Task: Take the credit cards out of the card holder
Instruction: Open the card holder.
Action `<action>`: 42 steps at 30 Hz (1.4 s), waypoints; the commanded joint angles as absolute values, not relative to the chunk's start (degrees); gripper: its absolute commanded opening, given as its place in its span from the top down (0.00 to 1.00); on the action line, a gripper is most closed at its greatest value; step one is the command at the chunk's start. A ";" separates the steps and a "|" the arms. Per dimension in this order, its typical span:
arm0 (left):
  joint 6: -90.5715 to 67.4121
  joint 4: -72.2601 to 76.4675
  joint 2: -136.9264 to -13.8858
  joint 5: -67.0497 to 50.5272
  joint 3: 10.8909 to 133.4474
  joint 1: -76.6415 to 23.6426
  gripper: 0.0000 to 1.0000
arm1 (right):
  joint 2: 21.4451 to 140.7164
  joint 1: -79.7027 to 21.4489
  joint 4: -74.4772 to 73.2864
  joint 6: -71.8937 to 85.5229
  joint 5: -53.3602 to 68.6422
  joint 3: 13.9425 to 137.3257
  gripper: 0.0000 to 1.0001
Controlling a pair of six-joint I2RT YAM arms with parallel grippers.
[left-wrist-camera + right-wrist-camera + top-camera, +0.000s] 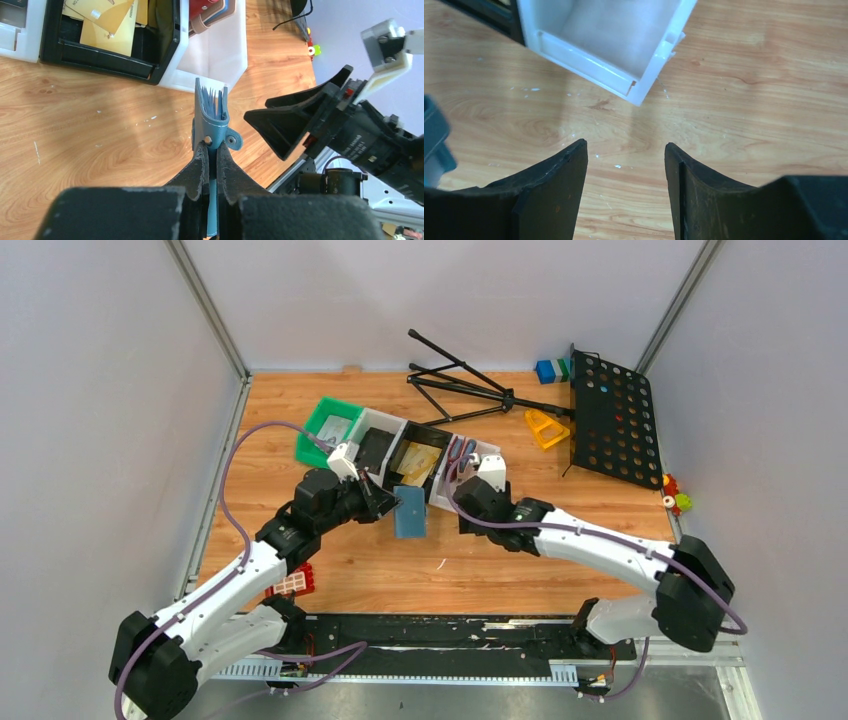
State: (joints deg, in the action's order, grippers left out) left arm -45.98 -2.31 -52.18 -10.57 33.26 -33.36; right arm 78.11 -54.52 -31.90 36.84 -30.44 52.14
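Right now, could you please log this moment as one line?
left gripper: shut on card holder | right gripper: open, empty, beside it | gold cards: in black bin

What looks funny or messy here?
The music stand lies toppled at the back, legs spread open. Gold cards sit crooked in the black bin. The card holder stands on edge, pinched in the left gripper.
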 commanded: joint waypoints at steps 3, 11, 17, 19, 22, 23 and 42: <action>-46.84 0.85 -51.66 -11.91 33.54 -33.53 1.00 | 66.40 -54.47 -16.25 25.42 -15.02 46.30 0.35; -47.67 1.74 -52.42 -13.19 33.58 -33.56 1.00 | 67.56 -54.48 -5.30 25.18 -3.92 47.34 0.30; -48.17 1.70 -52.37 -13.69 33.43 -33.53 1.00 | 75.97 -54.48 -11.64 26.35 -5.52 55.10 0.43; -48.13 1.46 -52.21 -13.63 33.41 -33.51 1.00 | 77.65 -54.44 -13.75 26.50 -6.85 56.33 0.53; -48.12 1.32 -52.04 -13.54 33.16 -33.56 1.00 | 78.20 -54.43 -14.96 26.66 -7.43 56.14 0.74; -48.13 1.43 -51.96 -13.54 33.06 -33.52 1.00 | 78.03 -54.41 -14.90 26.68 -7.08 55.75 0.80; -47.29 3.99 -52.48 -16.90 23.60 -34.60 0.95 | 70.41 -54.40 -12.04 34.83 2.26 41.95 1.00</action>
